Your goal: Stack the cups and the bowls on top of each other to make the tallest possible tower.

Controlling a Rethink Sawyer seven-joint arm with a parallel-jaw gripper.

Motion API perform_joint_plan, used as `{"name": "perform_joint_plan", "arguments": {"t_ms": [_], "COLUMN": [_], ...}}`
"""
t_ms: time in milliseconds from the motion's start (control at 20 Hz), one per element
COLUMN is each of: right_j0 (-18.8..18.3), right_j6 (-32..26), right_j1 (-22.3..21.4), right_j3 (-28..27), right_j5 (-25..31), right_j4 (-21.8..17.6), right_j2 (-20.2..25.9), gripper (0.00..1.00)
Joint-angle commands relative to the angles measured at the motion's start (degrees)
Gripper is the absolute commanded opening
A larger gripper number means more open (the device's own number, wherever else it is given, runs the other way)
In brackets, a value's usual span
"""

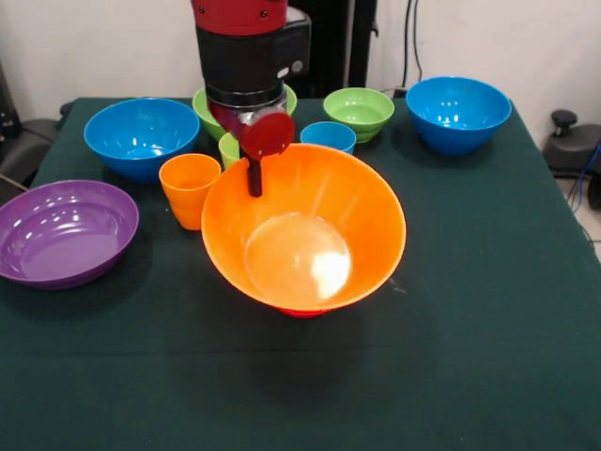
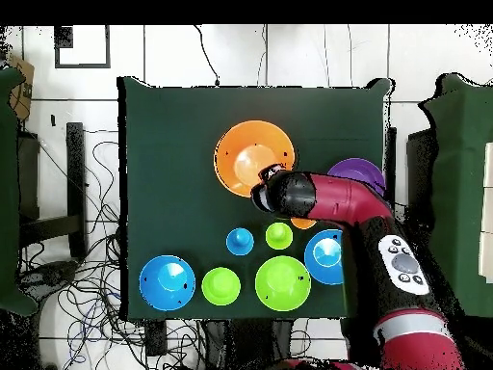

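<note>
The big orange bowl hangs tilted, its mouth toward the front camera, with its shadow on the cloth below; it also shows in the overhead view. My gripper is shut on its far rim, one dark finger inside the bowl; it also shows in the overhead view. A sliver of red shows under the bowl's base; I cannot tell what it is. The orange cup stands just left of the bowl. The lime green cup and blue cup stand behind it.
The purple bowl lies at the left edge. A blue bowl, the large green bowl half hidden by the arm, a small green bowl and another blue bowl line the far side.
</note>
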Motion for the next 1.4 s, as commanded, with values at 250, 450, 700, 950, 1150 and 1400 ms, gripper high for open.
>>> {"name": "perform_joint_plan", "arguments": {"t_ms": [250, 450, 700, 950, 1150, 1400], "right_j0": [5.1, 6.1, 4.9, 3.1, 0.8, -0.9], "right_j6": [-4.9, -4.5, -8.2, -9.6, -11.2, -9.8], "right_j1": [8.4, 8.3, 5.4, 1.6, -0.7, -1.8], "right_j3": [-4.5, -4.0, 0.5, 6.3, 9.8, 14.5], "right_j5": [-8.8, -8.6, -0.5, 3.6, 4.4, 0.3], "right_j4": [-5.8, -4.8, -2.4, -0.8, -1.2, -3.0], "right_j2": [2.7, 1.7, 3.8, 5.8, 7.3, 8.7], "gripper": [0.0, 0.0, 0.0, 0.0, 0.0, 0.0]}}
